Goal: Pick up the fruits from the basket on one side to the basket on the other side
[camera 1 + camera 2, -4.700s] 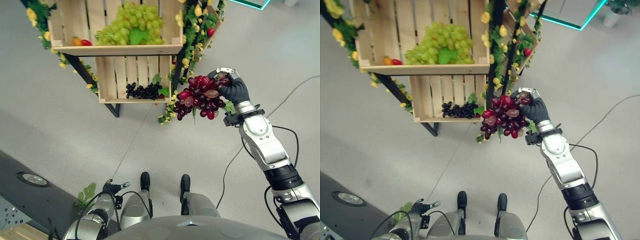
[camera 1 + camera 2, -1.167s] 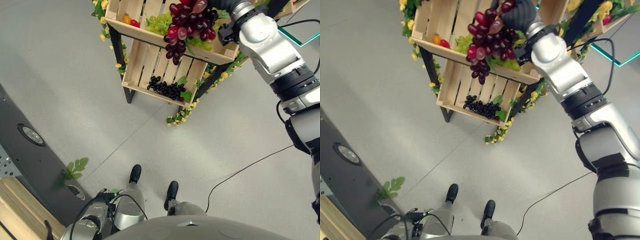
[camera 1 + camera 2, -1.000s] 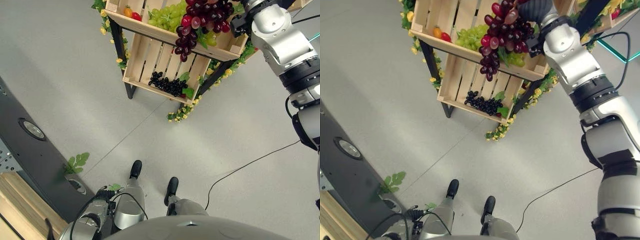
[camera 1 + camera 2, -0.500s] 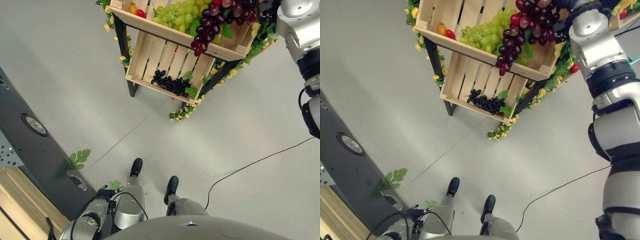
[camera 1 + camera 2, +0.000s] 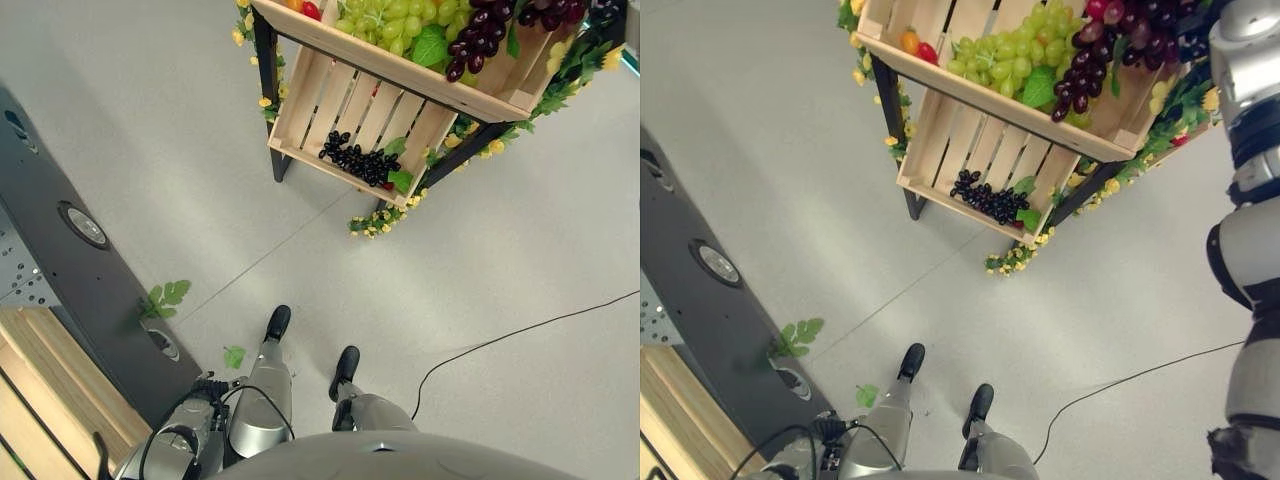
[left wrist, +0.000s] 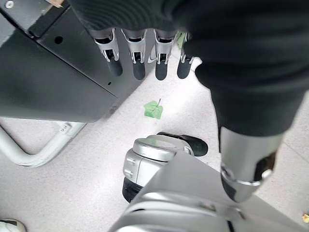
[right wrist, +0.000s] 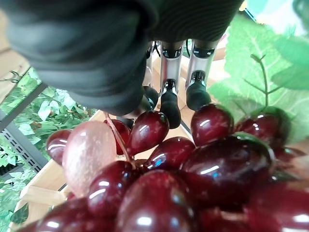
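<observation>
Over the upper crate (image 5: 990,100), the right arm is reaching up and forward, silver forearm showing at the right edge of the right eye view. Right hand (image 7: 164,92): fingers are curling down onto the top of the red grapes (image 5: 1120,40) and gripping the bunch by its stem, seen in the right wrist view with the berries pressing just beneath the dark fingertips (image 7: 170,111). Red grapes are hanging from that hand inside the upper crate's right part, their lower tip dangling beside the green grapes (image 5: 1015,55), close to touching them. Green grapes are lying mid-crate; a red fruit (image 5: 928,52) and an orange one (image 5: 909,42) are sitting at the crate's left end. Black grapes (image 5: 987,198) are resting in the lower crate (image 5: 940,195). Left hand (image 6: 145,53) is hanging low by the robot's side, fingers straight and relaxed, holding nothing, over grey floor (image 5: 150,130) with a fallen leaf (image 6: 153,109).
</observation>
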### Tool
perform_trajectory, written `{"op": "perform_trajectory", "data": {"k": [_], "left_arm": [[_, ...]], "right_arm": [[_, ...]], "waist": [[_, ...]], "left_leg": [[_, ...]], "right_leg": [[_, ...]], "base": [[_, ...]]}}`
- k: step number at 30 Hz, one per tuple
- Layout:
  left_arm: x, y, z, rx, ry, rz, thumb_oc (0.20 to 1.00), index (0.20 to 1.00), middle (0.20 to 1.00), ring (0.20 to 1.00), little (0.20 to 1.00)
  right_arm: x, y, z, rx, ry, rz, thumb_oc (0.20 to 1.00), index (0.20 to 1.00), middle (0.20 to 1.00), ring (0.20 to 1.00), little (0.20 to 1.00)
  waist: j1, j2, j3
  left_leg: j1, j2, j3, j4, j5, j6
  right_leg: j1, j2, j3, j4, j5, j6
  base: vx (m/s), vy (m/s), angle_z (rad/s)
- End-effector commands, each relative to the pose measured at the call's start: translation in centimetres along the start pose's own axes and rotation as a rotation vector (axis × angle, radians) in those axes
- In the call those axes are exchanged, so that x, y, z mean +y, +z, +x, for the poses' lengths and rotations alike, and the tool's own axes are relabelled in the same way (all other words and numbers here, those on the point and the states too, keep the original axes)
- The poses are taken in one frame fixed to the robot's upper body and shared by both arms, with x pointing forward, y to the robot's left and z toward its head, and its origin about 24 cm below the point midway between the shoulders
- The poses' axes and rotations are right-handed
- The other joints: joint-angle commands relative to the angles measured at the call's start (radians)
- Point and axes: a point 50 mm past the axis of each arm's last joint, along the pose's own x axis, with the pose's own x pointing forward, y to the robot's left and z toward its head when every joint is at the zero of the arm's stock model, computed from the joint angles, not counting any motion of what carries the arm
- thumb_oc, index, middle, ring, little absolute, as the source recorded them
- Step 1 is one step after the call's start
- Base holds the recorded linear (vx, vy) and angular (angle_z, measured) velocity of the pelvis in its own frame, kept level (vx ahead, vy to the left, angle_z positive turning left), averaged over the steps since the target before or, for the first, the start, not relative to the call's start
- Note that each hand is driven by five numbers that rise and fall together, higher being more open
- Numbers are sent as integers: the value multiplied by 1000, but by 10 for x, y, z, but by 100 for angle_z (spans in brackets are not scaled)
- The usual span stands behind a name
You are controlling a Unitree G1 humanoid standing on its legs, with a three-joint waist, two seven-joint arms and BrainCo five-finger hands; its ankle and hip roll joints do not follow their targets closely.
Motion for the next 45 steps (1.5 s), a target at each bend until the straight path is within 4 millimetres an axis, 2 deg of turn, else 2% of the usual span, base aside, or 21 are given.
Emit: {"op": "perform_trajectory", "data": {"k": [1,9,10,11,25,36,41,45], "left_arm": [[16,0,2,5,42,40,1000,1000,1000,1000,1000],[18,3,2,-10,53,43,1000,1000,1000,1000,1000],[18,5,2,-15,55,39,1000,1000,1000,1000,1000],[19,6,2,-18,60,37,1000,1000,1000,1000,1000],[21,13,3,-25,76,40,1000,1000,1000,1000,1000],[26,15,4,-12,91,25,1000,1000,1000,1000,1000],[28,14,4,0,103,21,1000,1000,1000,1000,1000],[27,29,5,-44,98,42,1000,1000,1000,1000,1000]], "right_arm": [[-86,38,-4,-77,-252,-44,200,200,200,200,200],[-95,45,-5,-79,-283,-91,200,200,200,200,200],[-96,46,-5,-82,-291,-92,762,762,762,762,762],[-96,46,-5,-86,-292,-82,1000,1000,1000,1000,1000],[-71,48,-1,-105,-212,-80,1000,1000,1000,1000,1000],[-31,58,-4,-231,-85,-116,1000,1000,1000,1000,1000],[-17,49,-11,-278,-48,-80,1000,1000,1000,1000,1000],[-7,34,-13,-261,-26,-76,1000,1000,1000,1000,1000]], "waist": [[7,-58,27],[9,-64,57],[9,-64,61],[9,-65,63],[-15,-74,66],[-43,-78,59],[-52,-79,49],[-58,-75,39]], "left_leg": [[53,25,66,7,-106,-51],[27,27,66,4,-96,-58],[23,27,65,5,-94,-60],[21,28,64,5,-93,-60],[36,21,76,6,-99,-49],[49,13,98,10,-104,-37],[60,7,106,11,-109,-31],[72,-1,113,13,-114,-25]], "right_leg": [[-19,-84,12,4,20,98],[-40,-80,7,4,24,98],[-43,-80,6,4,25,98],[-45,-80,6,4,25,99],[-43,-81,24,4,31,97],[-47,-87,46,4,45,101],[-42,-91,52,4,48,100],[-33,-95,56,4,52,100]], "base": [[2,-4,17],[-1,2,2],[0,0,0],[0,0,0],[-2,1,0],[-24,13,-7],[-23,16,-7],[-41,28,-5]]}}
